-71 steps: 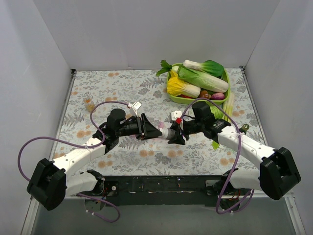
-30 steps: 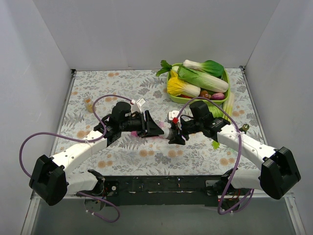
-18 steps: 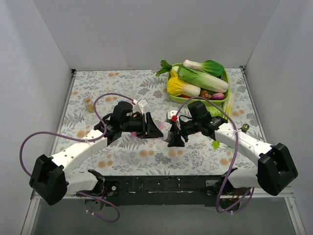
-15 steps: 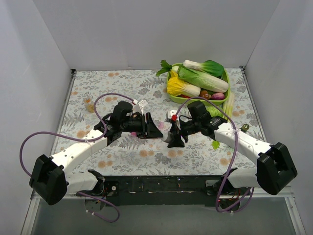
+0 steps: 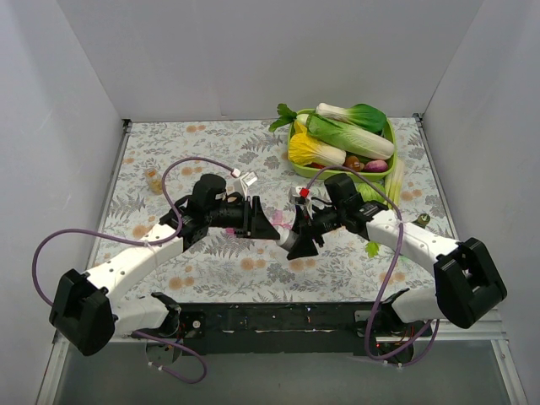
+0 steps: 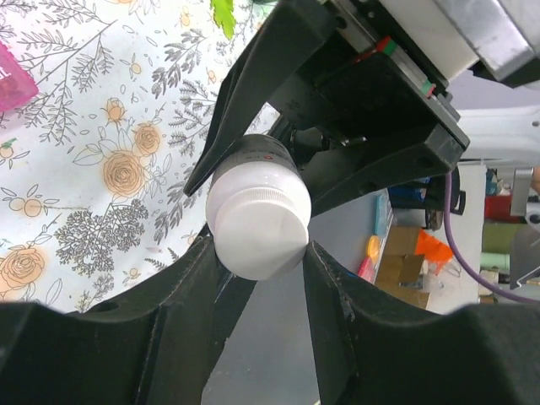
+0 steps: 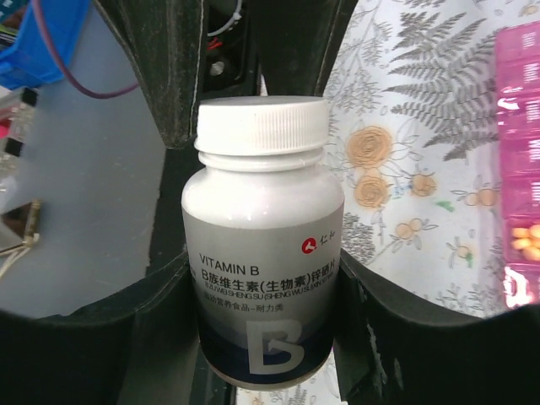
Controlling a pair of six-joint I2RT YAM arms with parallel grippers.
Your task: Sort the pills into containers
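A white vitamin B bottle (image 7: 263,278) hangs between both arms above the middle of the table, also seen from above as the bottle (image 5: 289,240). My right gripper (image 7: 263,295) is shut on its body. My left gripper (image 6: 260,253) is shut on its white screw cap (image 6: 257,221), facing the right gripper (image 5: 301,240). The containers, a pink organizer strip (image 7: 519,143), lie on the floral table below; one compartment holds orange-yellow pills (image 7: 527,239). A corner of the strip (image 6: 13,76) shows in the left wrist view. From above, the arms hide part of the strip.
A green tray (image 5: 314,173) piled with toy vegetables stands at the back right. A small bottle (image 5: 153,179) stands near the left wall. White walls close in the table on three sides.
The right gripper has drifted slightly toward the near edge, and the right arm's forearm has swung inward. Both grips are unchanged.
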